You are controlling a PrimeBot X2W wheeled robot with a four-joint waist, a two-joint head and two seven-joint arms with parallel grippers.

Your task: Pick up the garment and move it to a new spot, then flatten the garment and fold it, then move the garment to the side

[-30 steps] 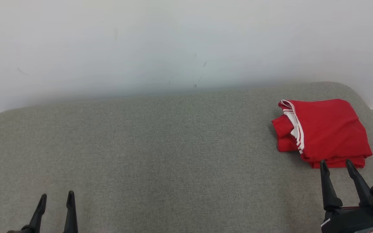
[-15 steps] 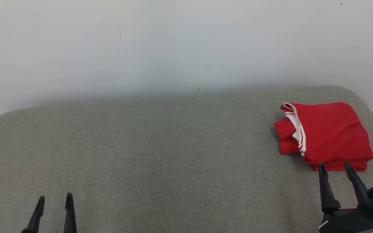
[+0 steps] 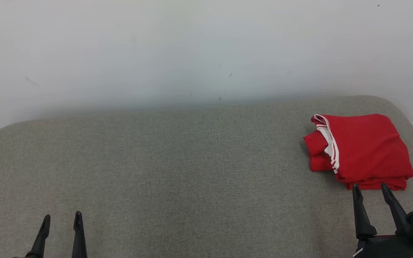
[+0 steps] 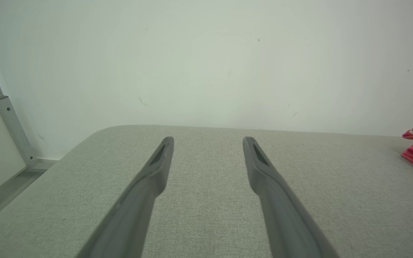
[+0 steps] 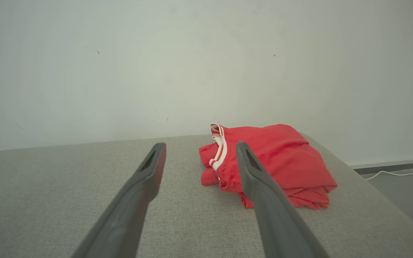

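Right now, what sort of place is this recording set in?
Probably an indoor test room: a grey fabric-covered surface against a bare white wall, one folded red garment, a cable on the floor.

A grey padded bench [image 3: 177, 161] is stretching across the scene from left to right, its woven cover lying smooth and its far corners curving round. A folded red garment [image 3: 368, 147] is resting directly on it at the far right, close to the rounded right corner. Its white-striped trim [image 3: 330, 143] is facing left, and its stacked layers are showing along the near edge.
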